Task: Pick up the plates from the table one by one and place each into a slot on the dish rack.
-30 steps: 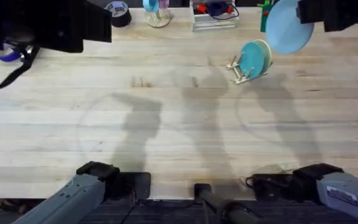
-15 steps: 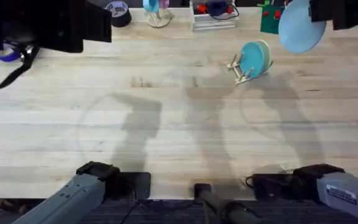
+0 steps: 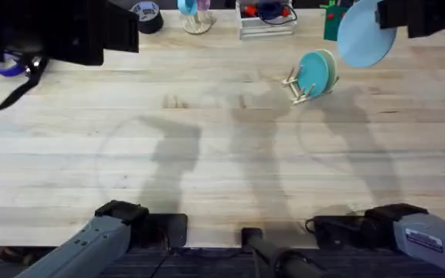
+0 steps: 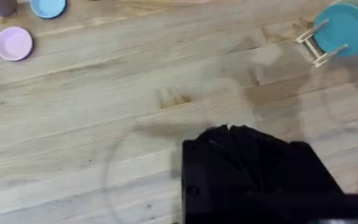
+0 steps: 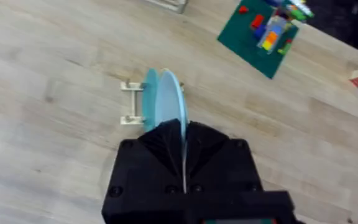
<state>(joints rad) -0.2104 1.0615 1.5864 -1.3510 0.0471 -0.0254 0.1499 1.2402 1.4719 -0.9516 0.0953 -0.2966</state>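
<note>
The right gripper's (image 5: 184,163) fingers pinch the pale blue plate (image 3: 365,34) on edge, high over the table's (image 3: 207,147) far right, above the wooden rack (image 3: 300,87) holding the teal plate (image 3: 314,72); the left gripper's (image 4: 253,168) fingers cannot be told.

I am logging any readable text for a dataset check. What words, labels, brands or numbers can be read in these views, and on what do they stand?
None can be read.
White label on the right arm: print too blurred to read.
Roll of tape at the table's far edge: markings too small to read.
</note>
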